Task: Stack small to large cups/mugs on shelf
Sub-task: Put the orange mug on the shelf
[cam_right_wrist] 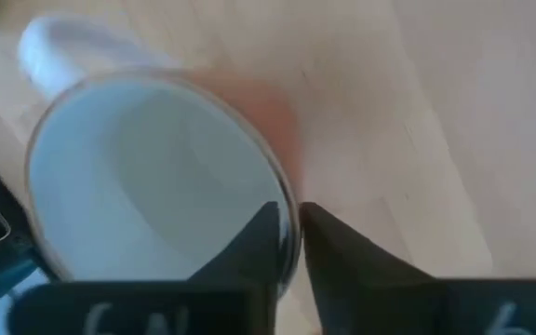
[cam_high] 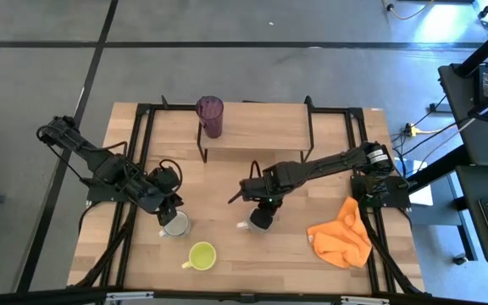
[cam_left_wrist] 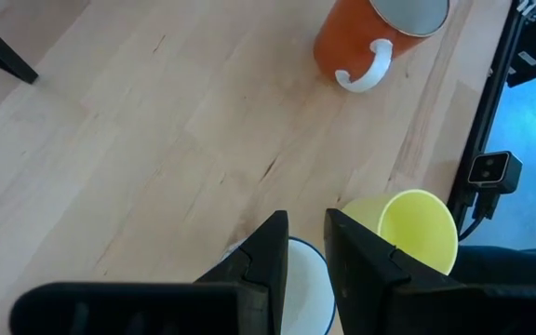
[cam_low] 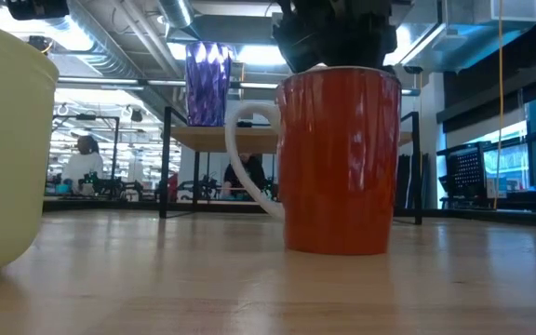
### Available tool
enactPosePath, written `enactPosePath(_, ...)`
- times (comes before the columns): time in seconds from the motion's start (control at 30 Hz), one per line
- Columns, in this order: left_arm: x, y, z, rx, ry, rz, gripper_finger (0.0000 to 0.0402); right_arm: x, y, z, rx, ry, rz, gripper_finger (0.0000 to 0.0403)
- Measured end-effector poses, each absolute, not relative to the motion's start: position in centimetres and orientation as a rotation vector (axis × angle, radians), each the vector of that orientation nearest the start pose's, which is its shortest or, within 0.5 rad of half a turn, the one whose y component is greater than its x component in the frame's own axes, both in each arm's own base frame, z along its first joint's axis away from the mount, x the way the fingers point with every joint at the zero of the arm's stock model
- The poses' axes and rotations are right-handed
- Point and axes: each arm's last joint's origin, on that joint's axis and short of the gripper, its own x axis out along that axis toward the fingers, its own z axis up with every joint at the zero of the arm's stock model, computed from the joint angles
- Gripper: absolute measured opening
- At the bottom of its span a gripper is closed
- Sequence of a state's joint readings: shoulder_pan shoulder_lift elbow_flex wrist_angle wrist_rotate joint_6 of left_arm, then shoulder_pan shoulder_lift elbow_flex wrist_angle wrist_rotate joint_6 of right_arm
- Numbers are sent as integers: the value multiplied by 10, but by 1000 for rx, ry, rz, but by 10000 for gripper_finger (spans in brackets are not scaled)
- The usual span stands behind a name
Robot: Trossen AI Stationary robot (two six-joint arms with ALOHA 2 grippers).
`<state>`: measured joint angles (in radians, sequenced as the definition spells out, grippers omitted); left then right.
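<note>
Light-wood counter (cam_high: 227, 254): reddish-brown, white-lined ceramic mug (cam_right_wrist: 156, 177) stands mid-counter, near the raised shelf (cam_high: 252, 127). Right gripper (cam_right_wrist: 287, 237) pinches its rim, one finger inside; lift straight up. Left gripper (cam_left_wrist: 307, 251) hangs well above the small white mug's (cam_left_wrist: 301, 293) rim.

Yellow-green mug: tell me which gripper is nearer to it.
Left. The left gripper sits over the small white mug, right beside the yellow-green mug; the right gripper is farther off, at the reddish-brown mug.
</note>
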<state>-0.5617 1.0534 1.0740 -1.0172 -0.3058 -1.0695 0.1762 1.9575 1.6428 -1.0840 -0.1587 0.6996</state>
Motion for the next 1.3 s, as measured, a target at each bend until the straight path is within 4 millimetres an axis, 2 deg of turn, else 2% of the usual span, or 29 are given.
enactPosePath(0.13,161,-91,318,-571,905,263,67,382,67,234,543,1434,-227,24)
enactPosePath(0.3,161,-91,318,-571,905,263,67,383,58,235,524,1430,-218,30)
enactPosePath(0.43,161,-91,318,-571,905,263,67,385,52,243,458,1419,-205,25)
enactPosePath(0.67,161,-90,318,-560,884,284,67,386,42,282,272,1389,-146,21)
enactPosePath(0.87,162,-90,318,-555,882,284,67,381,25,329,215,1349,-113,21)
enactPosePath(1.03,162,-89,318,-549,869,297,67,371,0,364,149,1308,-118,21)
enactPosePath(1.13,163,-88,318,-553,867,305,67,363,-18,377,91,1318,-121,24)
enactPosePath(1.3,164,-85,318,-562,865,318,67,360,-45,393,0,1240,-148,31)
